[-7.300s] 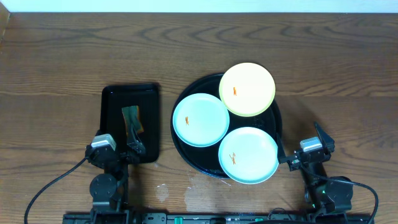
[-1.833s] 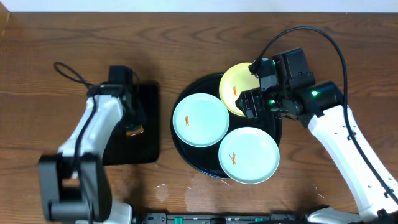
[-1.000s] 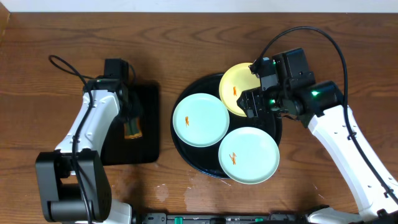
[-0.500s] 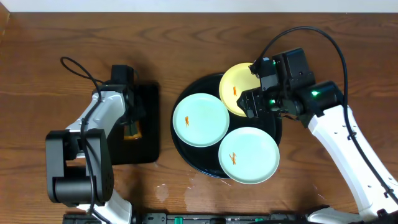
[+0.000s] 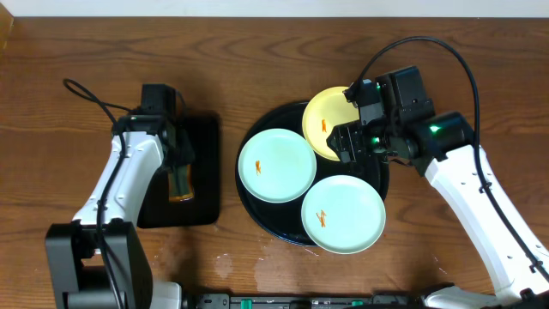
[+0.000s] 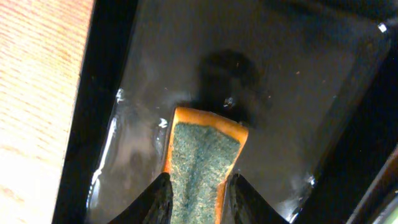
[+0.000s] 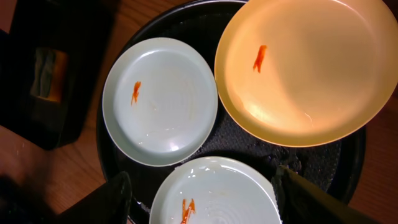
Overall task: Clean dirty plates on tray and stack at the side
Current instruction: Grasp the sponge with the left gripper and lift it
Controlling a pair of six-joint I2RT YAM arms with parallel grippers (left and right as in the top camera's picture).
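Note:
Three dirty plates lie on the round black tray (image 5: 262,225): a mint one (image 5: 277,166) at left, a mint one (image 5: 342,214) in front and a yellow one (image 5: 324,120) at the back, each with an orange smear. My right gripper (image 5: 347,142) hovers open above them. In the right wrist view its fingers (image 7: 118,199) straddle the front mint plate (image 7: 211,193) from above, apart from it. My left gripper (image 6: 198,202) is low over the rectangular tray, part open above a green-and-orange sponge (image 6: 202,158), which also shows from overhead as the sponge (image 5: 178,184).
The small rectangular black tray (image 5: 199,206) sits left of the round one, its floor wet and glossy (image 6: 298,112). Bare wood-grain tabletop (image 5: 463,77) lies to the right and along the back. Cables trail from both arms.
My left arm has swung a little over the rectangular tray and its jaws have worked at the sponge, which sits slightly nearer the front. The right arm has swung in over the plates, which have not moved.

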